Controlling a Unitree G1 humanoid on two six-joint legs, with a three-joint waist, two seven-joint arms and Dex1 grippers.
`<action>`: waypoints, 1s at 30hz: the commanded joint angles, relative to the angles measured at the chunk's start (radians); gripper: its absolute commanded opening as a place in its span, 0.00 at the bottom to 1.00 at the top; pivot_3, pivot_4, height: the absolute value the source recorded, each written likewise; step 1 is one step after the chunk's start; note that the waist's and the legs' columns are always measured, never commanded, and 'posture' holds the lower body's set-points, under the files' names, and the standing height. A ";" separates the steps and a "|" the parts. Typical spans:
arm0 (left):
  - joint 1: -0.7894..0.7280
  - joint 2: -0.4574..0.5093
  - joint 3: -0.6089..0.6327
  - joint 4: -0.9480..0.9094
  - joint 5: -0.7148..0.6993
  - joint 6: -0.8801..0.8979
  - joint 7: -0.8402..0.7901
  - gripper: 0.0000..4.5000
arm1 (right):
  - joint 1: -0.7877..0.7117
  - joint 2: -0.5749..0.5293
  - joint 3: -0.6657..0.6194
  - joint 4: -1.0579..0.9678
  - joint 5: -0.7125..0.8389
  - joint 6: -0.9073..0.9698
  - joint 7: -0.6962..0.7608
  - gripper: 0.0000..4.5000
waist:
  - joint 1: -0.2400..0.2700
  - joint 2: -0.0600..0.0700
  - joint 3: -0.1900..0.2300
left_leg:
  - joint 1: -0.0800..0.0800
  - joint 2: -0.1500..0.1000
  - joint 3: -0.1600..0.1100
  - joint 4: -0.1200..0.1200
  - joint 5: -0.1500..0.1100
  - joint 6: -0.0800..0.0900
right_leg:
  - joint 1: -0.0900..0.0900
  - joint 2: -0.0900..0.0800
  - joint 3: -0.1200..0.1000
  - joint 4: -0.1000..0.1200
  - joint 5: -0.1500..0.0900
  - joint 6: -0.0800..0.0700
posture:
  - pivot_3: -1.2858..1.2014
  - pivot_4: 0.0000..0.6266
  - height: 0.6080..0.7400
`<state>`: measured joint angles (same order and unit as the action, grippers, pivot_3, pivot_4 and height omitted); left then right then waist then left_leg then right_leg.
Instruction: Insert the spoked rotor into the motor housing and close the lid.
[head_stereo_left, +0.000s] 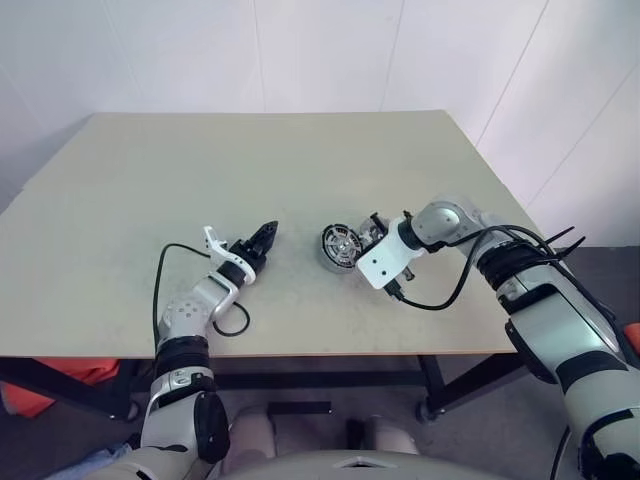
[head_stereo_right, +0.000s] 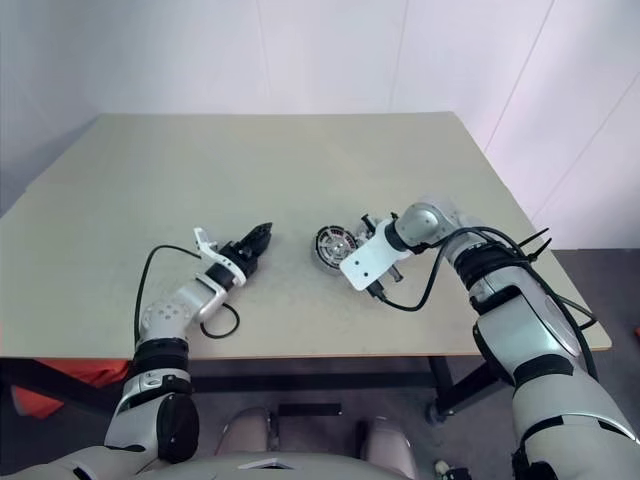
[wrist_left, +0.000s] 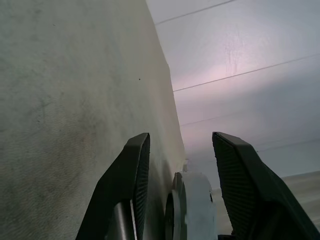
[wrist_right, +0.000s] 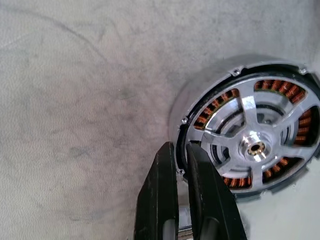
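Observation:
The motor housing (head_stereo_left: 340, 245) is at mid-table, tilted with its face towards me. Its coppery windings show around the rim (wrist_right: 200, 95). The spoked rotor (wrist_right: 255, 147) sits inside it, silver spokes meeting at a shiny hub. My right gripper (wrist_right: 180, 146) reaches down from the right and is shut on the housing's rim, one finger outside the wall and one inside. My left gripper (head_stereo_left: 266, 234) points level towards the housing, a short gap to its left. It holds nothing; the housing (wrist_left: 195, 200), a grey disc seen edge-on, shows beyond its fingers.
The beige table (head_stereo_left: 300, 160) stretches wide behind the housing. A black cable (head_stereo_left: 160, 280) loops beside my left forearm, and another (head_stereo_left: 440, 302) hangs under my right wrist near the table's front edge. White walls stand behind.

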<state>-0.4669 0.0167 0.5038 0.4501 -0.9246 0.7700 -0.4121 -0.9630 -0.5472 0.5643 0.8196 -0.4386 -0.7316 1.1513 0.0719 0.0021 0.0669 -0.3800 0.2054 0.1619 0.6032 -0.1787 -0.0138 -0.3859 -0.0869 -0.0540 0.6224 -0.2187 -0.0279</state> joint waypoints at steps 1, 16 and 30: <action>-0.017 0.002 -0.011 -0.032 -0.010 -0.005 -0.008 0.47 | 0.002 0.019 -0.039 -0.069 0.051 0.068 0.005 0.00 | -0.003 0.000 0.000 | 0.000 0.000 0.000 0.000 0.000 0.000 | 0.000 0.000 0.000 0.000 0.000 0.000 | 0.52 0.00 1.00; -0.003 -0.001 -0.009 -0.044 -0.008 -0.014 -0.003 0.47 | 0.044 0.134 -0.083 -0.257 0.159 0.458 0.094 0.00 | -0.002 0.000 0.000 | -0.004 0.001 0.000 -0.002 0.000 0.000 | -0.005 0.001 0.000 -0.001 0.000 0.000 | 0.52 0.00 1.00; 0.002 0.003 -0.021 -0.051 -0.001 -0.015 -0.010 0.47 | 0.092 0.152 -0.217 -0.487 0.304 0.839 0.061 0.84 | 0.001 -0.001 0.001 | -0.003 0.000 0.000 -0.003 0.000 -0.001 | -0.004 0.000 0.000 -0.001 0.000 0.000 | 0.52 0.00 1.00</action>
<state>-0.4580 0.0139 0.5001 0.4342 -0.9213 0.7588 -0.4096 -0.8741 -0.3876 0.4112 0.4260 -0.1961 0.0134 1.2162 0.0733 0.0014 0.0676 -0.3834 0.2055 0.1622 0.5997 -0.1782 -0.0148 -0.3897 -0.0866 -0.0537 0.6209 -0.2187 -0.0280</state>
